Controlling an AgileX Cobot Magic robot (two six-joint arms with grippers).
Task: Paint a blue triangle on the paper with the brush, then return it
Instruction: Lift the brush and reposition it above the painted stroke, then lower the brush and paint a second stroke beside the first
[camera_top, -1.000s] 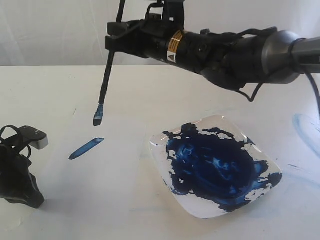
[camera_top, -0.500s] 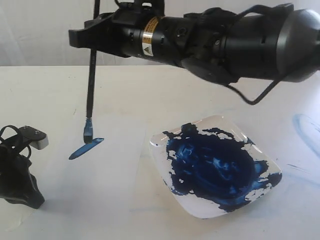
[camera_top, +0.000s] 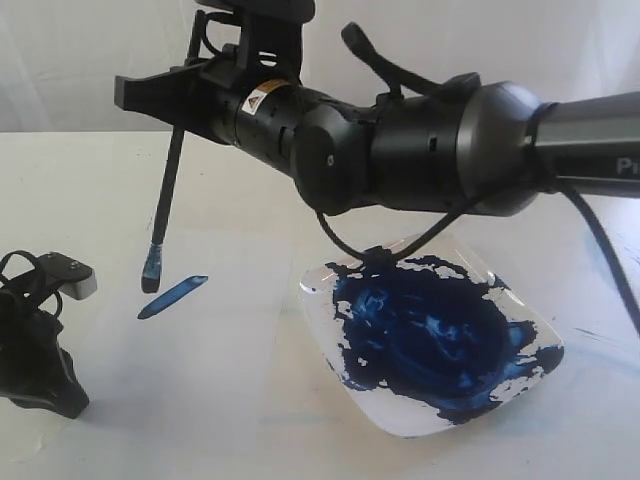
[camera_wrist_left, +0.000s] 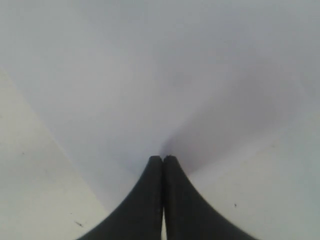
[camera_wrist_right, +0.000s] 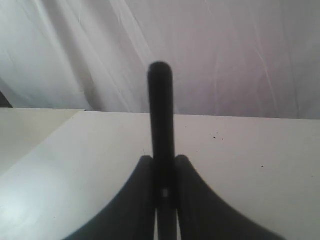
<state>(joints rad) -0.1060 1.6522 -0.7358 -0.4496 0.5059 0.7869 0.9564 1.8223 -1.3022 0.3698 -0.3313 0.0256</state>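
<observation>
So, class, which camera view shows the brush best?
The exterior view: it shows the brush from handle to blue tip, hanging over the paper. The right wrist view shows only its black handle end, clamped in the right gripper. The left wrist view shows none of it.

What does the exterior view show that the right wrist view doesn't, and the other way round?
Only the exterior view: the blue bristles of the brush, the blue stroke on the paper, and the plate of dark-blue paint.
Only the right wrist view: the right gripper seen close, shut on the handle, whose rounded end stands against the curtain.
Both: the brush handle and the table.
</observation>
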